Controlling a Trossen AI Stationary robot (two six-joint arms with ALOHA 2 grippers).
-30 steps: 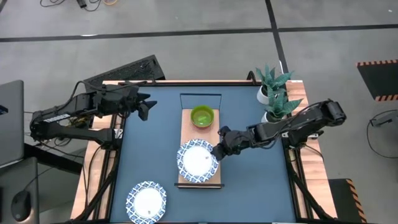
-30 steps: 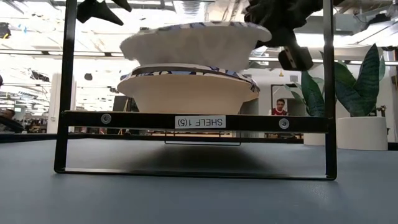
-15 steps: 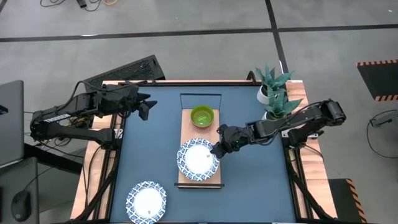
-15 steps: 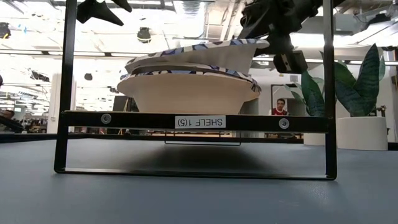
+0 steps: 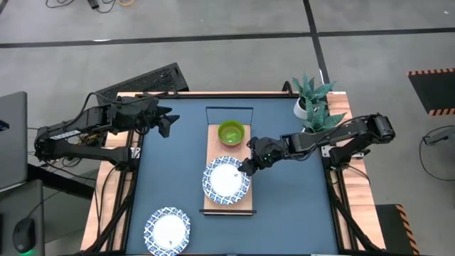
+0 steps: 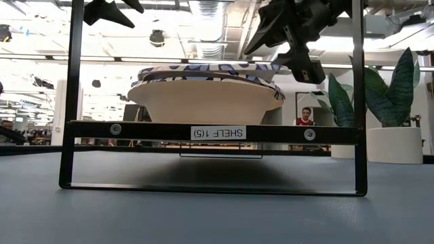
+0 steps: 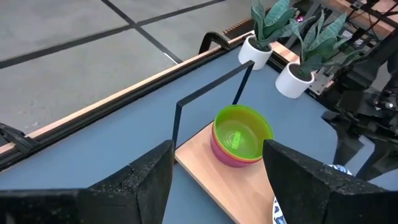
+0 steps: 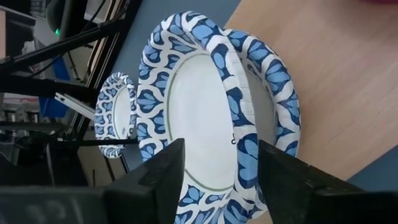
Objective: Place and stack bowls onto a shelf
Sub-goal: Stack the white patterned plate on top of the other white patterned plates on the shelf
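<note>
Two white dishes with blue patterned rims (image 5: 226, 181) lie nested on the near end of the light wood shelf (image 5: 213, 146); they also show in the low view (image 6: 203, 91). A green bowl (image 7: 241, 129) sits inside a red one on the shelf's far end. Another blue-rimmed dish (image 5: 168, 230) lies on the table at the near left. My right gripper (image 5: 247, 165) is open just above the right rim of the top dish (image 8: 205, 118) and holds nothing. My left gripper (image 5: 167, 121) is open and empty above the table's far left.
The shelf stands on a black metal frame (image 6: 74, 102) whose uprights rise at both ends. Two potted plants (image 5: 313, 103) stand at the far right corner. Bare blue tabletop (image 5: 170, 171) lies left of the shelf.
My right gripper has let the tilted top dish down. The dish's left side settled first, then it came flat into the lower dish. The gripper has opened, let go and moved a little toward the far edge.
</note>
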